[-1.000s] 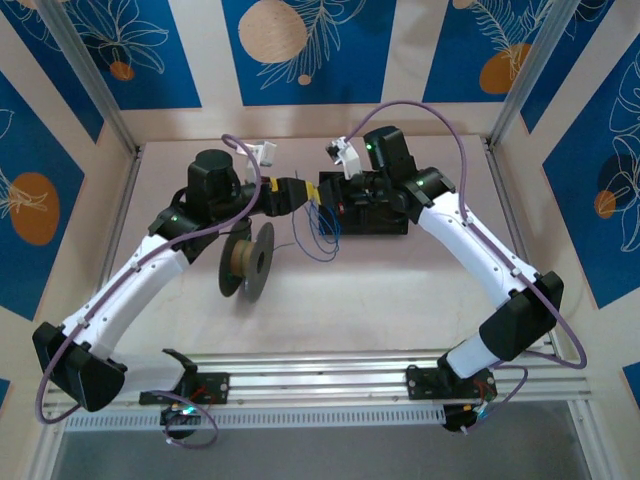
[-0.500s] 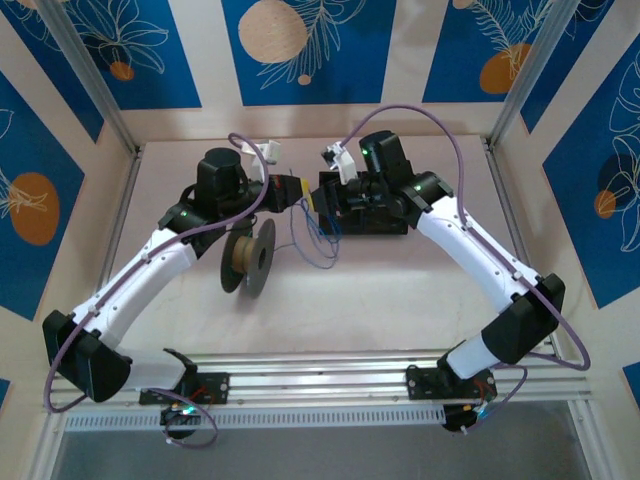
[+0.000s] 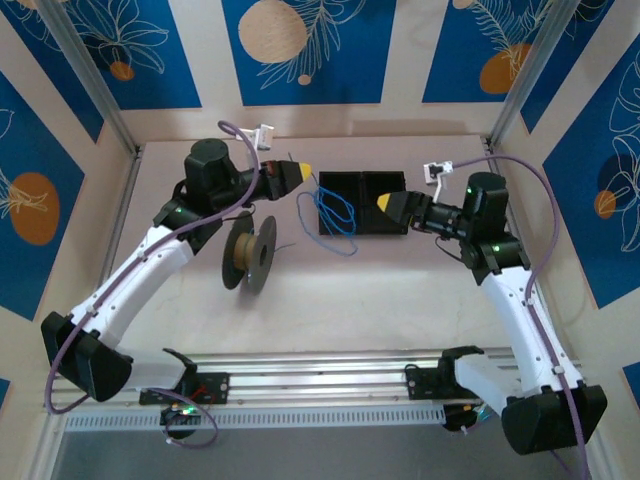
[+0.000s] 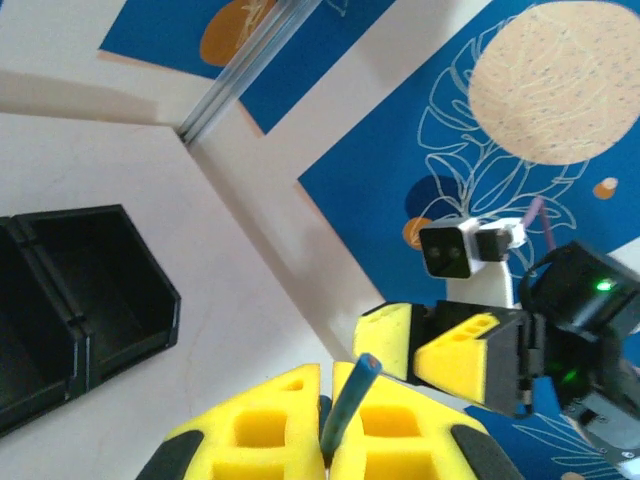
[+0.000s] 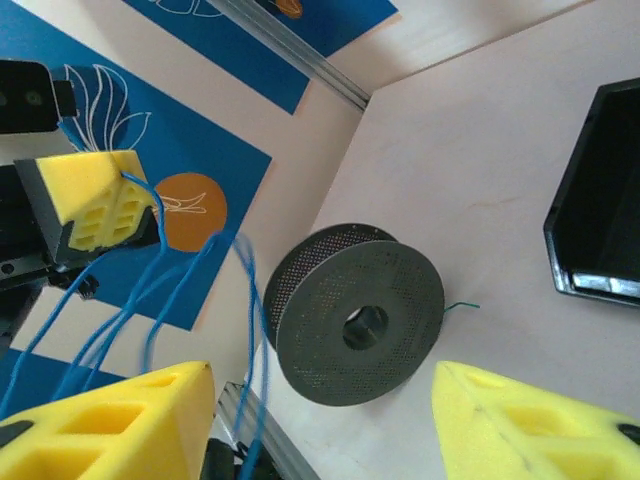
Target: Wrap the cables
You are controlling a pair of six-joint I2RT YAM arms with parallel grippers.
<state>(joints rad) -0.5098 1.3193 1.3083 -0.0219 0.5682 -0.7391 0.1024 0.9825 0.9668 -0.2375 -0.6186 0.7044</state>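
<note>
Pale surface [image 3: 400, 290]: left gripper [image 3: 299, 170] clamped on blue cable [image 3: 335, 210]; right gripper [image 3: 384, 203], jaws apart, at black tray's [image 3: 375, 190] right end.

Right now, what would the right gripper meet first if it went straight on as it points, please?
Probably the blue cables hanging from the left gripper, by the black tray; depth is unclear.

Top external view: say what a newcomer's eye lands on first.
Blue cables hang in loose loops from the shut left gripper, across the black tray's left end. The right gripper hovers open at the tray's right end; a dark perforated spool stands on edge left of the tray.
</note>
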